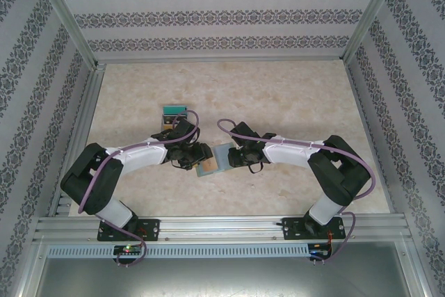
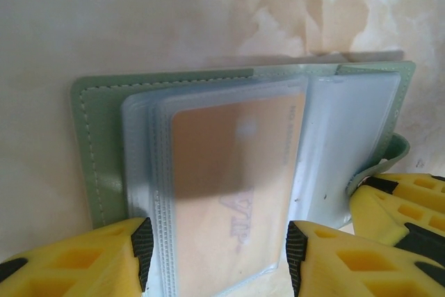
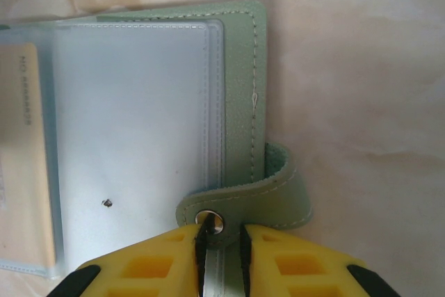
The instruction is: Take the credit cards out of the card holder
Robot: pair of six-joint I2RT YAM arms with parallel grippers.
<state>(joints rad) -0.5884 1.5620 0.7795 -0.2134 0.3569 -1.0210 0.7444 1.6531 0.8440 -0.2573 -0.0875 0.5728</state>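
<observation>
Right gripper (image 3: 221, 238): fingers closed on the right edge of the card holder (image 3: 243, 102), at its snap tab (image 3: 278, 193). The holder lies open on the table (image 2: 104, 19).

Left gripper (image 2: 219, 255): fingers stand apart, one at each side of a clear sleeve (image 2: 163, 193) containing a tan credit card (image 2: 229, 165). Whether they press it cannot be told.

A teal card (image 1: 174, 110) lies beyond the left fingers, apart from the holder.

Marbled table (image 1: 292, 102) bears open card holder (image 1: 219, 154) and credit cards (image 1: 174, 113).
</observation>
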